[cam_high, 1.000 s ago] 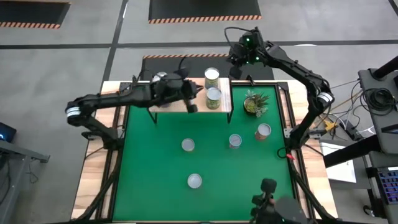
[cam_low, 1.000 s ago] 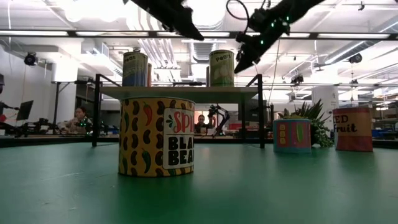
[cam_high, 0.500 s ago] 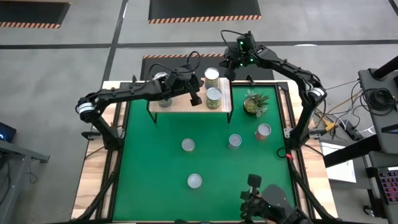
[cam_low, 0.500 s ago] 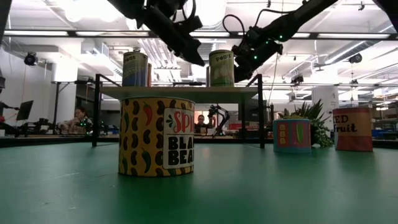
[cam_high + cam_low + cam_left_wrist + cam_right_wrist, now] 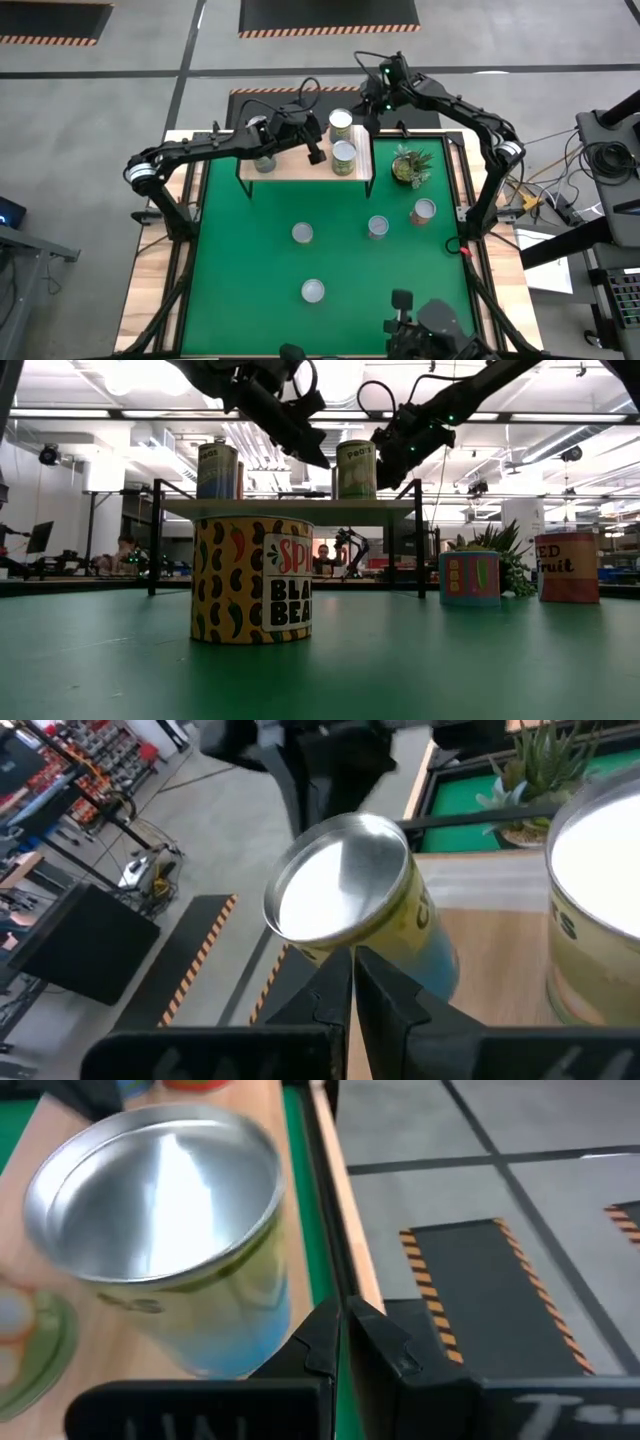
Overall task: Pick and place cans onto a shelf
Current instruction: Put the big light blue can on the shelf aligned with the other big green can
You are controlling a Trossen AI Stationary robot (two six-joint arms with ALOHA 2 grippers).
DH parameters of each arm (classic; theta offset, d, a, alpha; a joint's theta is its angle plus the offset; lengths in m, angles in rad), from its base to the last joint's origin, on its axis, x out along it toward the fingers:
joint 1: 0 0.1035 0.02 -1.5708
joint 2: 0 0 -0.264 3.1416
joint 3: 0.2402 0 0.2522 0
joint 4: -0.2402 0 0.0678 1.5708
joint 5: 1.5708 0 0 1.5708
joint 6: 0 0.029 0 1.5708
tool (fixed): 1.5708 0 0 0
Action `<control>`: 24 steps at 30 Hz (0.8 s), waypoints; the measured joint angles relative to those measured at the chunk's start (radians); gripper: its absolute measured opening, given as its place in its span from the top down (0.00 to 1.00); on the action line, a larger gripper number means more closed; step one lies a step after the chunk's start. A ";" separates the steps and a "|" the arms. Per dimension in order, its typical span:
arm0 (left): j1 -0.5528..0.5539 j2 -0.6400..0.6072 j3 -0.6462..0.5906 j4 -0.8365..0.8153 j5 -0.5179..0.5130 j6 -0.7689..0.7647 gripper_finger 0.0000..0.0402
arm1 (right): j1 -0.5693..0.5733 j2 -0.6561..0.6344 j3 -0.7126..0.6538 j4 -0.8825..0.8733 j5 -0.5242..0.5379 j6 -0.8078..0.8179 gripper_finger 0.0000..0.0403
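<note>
The shelf (image 5: 290, 168) stands at the table's far edge with cans on it. One can (image 5: 341, 122) is at the far right, another (image 5: 344, 156) just nearer, and a third (image 5: 217, 470) toward the left, under my left arm. My left gripper (image 5: 318, 154) is shut, its tips just left of the two right cans. The far can (image 5: 345, 890) stands in the middle of its wrist view. My right gripper (image 5: 368, 113) is shut and slants down beside that same can (image 5: 160, 1220) from the right. My left gripper's shut fingertips (image 5: 350, 960) stand at the lower wall of the far can, coming from the shelf's left side and slanting down; whether they touch it I cannot tell. My right gripper's shut fingertips (image 5: 338, 1325) stand close beside that can's lower wall, coming from the right; whether they touch it I cannot tell.
Several more cans stand on the green table: one (image 5: 302, 233), another (image 5: 378, 227), an orange one (image 5: 423, 211) and a near one (image 5: 313, 291). A potted plant (image 5: 411, 166) sits right of the shelf. The shelf's left half has bare board.
My left gripper has come down and toward the table's far edge, up to the two right cans on the shelf. My right gripper has sunk toward the far can. Both stay shut. The cans have not moved.
</note>
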 joint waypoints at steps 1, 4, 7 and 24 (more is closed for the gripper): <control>0.000 0.000 0.000 0.004 0.000 0.000 1.00 | 0.004 0.000 0.000 -0.008 0.000 -0.005 0.97; 0.001 0.000 0.000 0.016 0.000 0.000 1.00 | 0.014 -0.002 0.000 -0.033 -0.002 -0.019 0.97; 0.003 0.000 0.000 0.019 0.000 0.000 1.00 | 0.021 -0.007 0.000 -0.055 0.000 -0.023 0.97; 0.008 -0.001 -0.006 0.019 -0.001 -0.005 1.00 | 0.068 -0.087 0.003 -0.143 0.112 -0.041 0.97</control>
